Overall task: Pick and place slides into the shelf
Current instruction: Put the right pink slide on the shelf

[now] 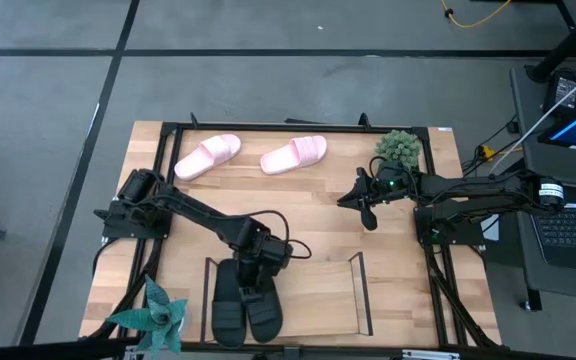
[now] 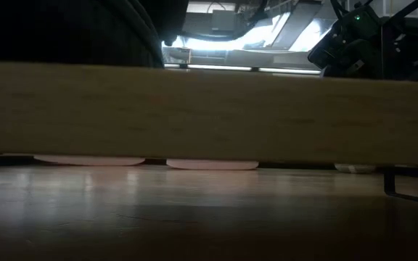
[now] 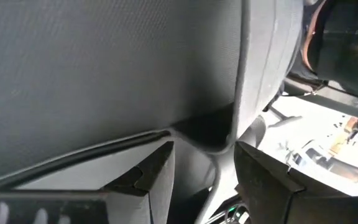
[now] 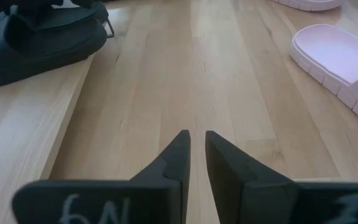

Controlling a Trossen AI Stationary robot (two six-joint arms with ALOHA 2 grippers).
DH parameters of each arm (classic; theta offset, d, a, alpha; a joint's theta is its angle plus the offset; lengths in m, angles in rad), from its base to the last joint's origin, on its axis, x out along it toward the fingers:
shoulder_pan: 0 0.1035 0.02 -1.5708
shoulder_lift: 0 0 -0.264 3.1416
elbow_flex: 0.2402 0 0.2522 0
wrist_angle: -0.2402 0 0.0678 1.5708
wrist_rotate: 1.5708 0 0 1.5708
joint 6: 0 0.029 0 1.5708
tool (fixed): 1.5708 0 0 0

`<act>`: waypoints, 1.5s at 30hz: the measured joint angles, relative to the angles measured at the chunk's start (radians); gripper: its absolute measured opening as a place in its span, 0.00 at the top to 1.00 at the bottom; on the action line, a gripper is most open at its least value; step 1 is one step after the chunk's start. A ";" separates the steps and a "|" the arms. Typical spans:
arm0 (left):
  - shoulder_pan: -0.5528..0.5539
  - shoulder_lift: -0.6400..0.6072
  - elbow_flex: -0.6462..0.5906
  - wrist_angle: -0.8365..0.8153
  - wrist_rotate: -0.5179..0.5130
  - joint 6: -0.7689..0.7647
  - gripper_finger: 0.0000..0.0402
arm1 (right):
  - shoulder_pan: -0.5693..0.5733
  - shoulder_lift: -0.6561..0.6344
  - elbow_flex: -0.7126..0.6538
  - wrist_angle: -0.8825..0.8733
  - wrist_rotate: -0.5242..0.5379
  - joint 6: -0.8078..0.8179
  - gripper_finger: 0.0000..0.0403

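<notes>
Your left hand (image 1: 253, 272) sits over the two matte black foam slides (image 1: 245, 305) in the low black-wire shelf (image 1: 360, 292), fingers part open above them. Your right hand (image 1: 366, 213), nearly pressed together, hovers over bare wooden bench (image 1: 308, 210); the pale pink slides (image 1: 251, 154) lie beyond it.

A light wooden tabletop (image 1: 308, 215) carries a teal spiky plant (image 1: 153, 315) at one corner and a green bushy plant (image 1: 400, 147) at the opposite corner. A laptop (image 1: 573, 190) sits beside it.

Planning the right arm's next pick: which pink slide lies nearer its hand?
The pink slide toward the table's middle, beside the potted plant; the right hand sits closest to it. The other pink slide lies farther left.
</notes>
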 joint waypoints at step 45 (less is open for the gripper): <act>0.397 -0.397 0.000 0.087 -0.393 0.788 0.61 | 0.000 0.000 0.000 0.015 0.000 -0.002 0.87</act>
